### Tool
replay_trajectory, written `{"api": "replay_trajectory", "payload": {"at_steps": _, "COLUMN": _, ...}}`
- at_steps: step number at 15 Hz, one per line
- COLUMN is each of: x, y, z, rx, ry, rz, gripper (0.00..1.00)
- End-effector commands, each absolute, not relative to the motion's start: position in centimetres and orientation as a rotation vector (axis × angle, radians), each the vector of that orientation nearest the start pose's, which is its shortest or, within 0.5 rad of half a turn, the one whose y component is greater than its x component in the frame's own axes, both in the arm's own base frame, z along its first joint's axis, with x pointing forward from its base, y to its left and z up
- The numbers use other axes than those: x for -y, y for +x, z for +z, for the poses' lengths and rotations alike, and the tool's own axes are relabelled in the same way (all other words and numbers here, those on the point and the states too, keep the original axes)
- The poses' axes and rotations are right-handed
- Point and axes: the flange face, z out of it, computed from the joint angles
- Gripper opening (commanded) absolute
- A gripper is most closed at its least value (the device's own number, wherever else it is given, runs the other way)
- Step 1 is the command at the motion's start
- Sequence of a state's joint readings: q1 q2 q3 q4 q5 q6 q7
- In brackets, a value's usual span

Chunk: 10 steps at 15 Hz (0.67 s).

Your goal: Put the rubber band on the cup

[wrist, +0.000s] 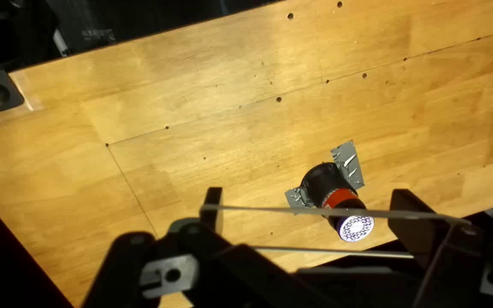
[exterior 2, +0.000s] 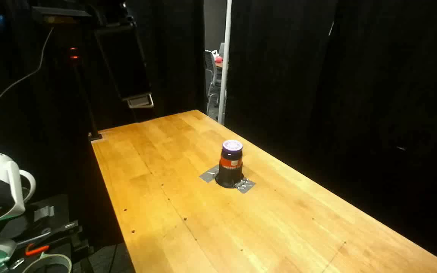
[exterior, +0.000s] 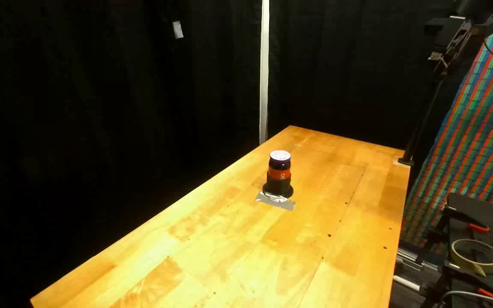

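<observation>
Claw (wrist: 310, 209) is released: its fingers (wrist: 213, 196) sit wide apart w/ a tan rubber band (wrist: 268, 209) stretched taut around both, two strands spanning the gap. In both exterior views claw can't be made out for sure amid the dark up top. Cup (wrist: 336, 194) is beyond & below claw, well apart from it; wrist view shows it thru the gap, nearer the R-of-frame finger, w/ the upper strand crossing in front & its white-and-purple patterned lid (wrist: 356, 228) showing btwn strands. In both exterior views cup is upright on the wooden surface (wrist: 229, 85), dark-bodied w/ orange-red stripe (exterior 2: 229, 162) round the middle, flared black foot (exterior 2: 228, 179) at bottom. Silver duct-tape strips (wrist: 349, 167), 2 of them, run from foot onto surface: one farther out from claw, one closer in. Ahead of claw, past cup, small dark holes (wrist: 279, 99) dot surface. Far off to frame-L of claw, a pole clamp (wrist: 11, 90) sits at surface corner. Masking-tape roll (exterior: 491, 268) in an exterior view is off the surface's edge, apart from claw; black curtains (exterior: 122, 107) hang well beyond claw.
</observation>
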<state>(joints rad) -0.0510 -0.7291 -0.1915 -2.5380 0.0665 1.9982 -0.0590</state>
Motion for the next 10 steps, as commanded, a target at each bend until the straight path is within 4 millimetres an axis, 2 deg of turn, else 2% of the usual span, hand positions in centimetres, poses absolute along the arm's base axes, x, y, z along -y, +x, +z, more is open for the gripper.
{"api": "replay_trajectory", "payload": {"at_steps": 1, "x": 8.81, "y": 34.21, "z": 52.36, "rx": -0.25, "ry": -2.95, "rz": -0.306, "gripper": 1.0}}
{"api": "replay_trajectory", "payload": {"at_steps": 4, "x": 8.9, "y": 34.22, "z": 53.05, "rx": -0.25, "ry": -2.949, "rz": -0.33, "gripper": 1.0}}
{"api": "replay_trajectory", "payload": {"at_steps": 10, "x": 8.9, "y": 34.22, "z": 53.07, "rx": -0.25, "ry": -2.949, "rz": -0.331, "gripper": 1.0}}
